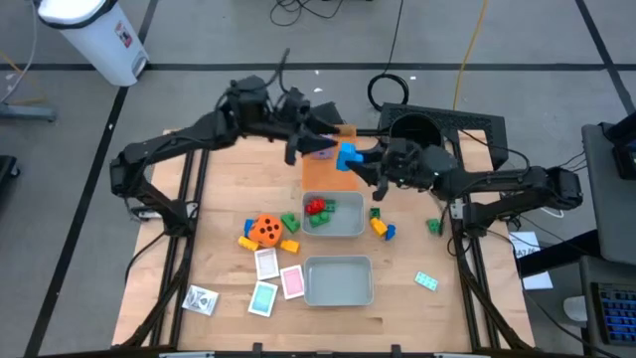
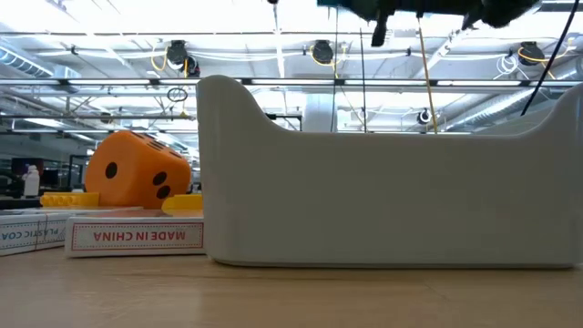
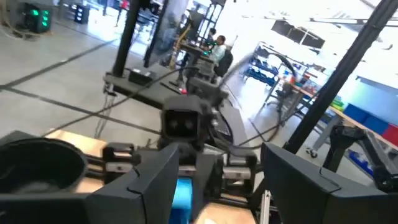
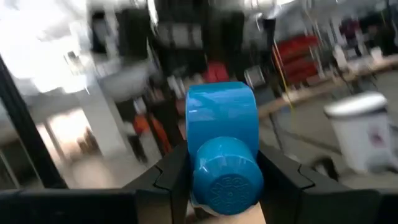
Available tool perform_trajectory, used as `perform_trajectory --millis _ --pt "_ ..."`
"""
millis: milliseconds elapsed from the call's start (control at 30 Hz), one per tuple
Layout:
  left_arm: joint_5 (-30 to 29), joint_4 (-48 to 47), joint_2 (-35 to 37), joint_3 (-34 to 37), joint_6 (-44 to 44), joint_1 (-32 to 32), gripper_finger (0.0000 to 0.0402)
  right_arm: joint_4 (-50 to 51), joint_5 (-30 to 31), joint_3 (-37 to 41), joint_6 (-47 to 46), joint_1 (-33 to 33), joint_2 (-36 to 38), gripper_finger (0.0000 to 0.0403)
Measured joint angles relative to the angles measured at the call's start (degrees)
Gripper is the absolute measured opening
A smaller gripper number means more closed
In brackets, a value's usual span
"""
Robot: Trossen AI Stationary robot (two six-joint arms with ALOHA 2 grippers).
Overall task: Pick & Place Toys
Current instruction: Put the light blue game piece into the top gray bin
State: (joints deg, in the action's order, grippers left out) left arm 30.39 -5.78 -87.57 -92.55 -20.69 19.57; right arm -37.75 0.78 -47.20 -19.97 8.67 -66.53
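Observation:
Above the flat orange tray (image 1: 320, 177) at the table's back, my right gripper (image 1: 360, 165) is shut on a blue brick (image 1: 349, 157). The blue brick (image 4: 222, 134) fills the right wrist view, clamped between that gripper's dark fingers (image 4: 171, 174). My left gripper (image 1: 316, 145) faces it from the left, open, its fingers (image 3: 155, 180) spread wide with the blue brick (image 3: 183, 194) showing low between them. An orange die (image 1: 265, 231) sits left of the upper grey tray (image 1: 348, 227), which holds a red brick (image 1: 317, 207) and a green brick (image 1: 329, 206).
A second grey tray (image 1: 338, 281) stands near the front, its wall (image 2: 392, 182) filling the low view beside the die (image 2: 137, 173). Several cards (image 1: 266, 265) lie front left, a teal brick (image 1: 425, 281) front right. Loose bricks (image 1: 380, 227) lie right of the upper tray.

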Motion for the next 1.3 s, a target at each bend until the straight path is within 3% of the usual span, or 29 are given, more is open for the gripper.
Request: perform_trajectory --millis 300,467,767,1067,1300 --pt "0.51 -10.27 7.18 0.02 2.23 5.84 0.0232 40.77 -5.43 -18.7 8.6 -0.07 -2.16 0.0134" --pt "0.22 -17.25 10.59 0.02 5.87 7.41 0.0232 56.13 -5.59 -27.28 11.93 -0.06 -6.19 0.0134" --pt "0.06 -26.15 12.52 0.04 7.59 7.53 0.0232 67.79 -14.3 -34.13 12.07 1.99 -17.9 0.0134" --pt "0.2 -29.09 12.43 0.04 9.39 7.27 0.0232 80.82 -14.52 -36.77 17.62 4.19 -28.63 0.0134" --pt "-0.39 -29.23 12.39 0.04 11.64 7.31 0.0232 84.24 -14.48 -36.88 20.82 4.52 -34.49 0.0134"
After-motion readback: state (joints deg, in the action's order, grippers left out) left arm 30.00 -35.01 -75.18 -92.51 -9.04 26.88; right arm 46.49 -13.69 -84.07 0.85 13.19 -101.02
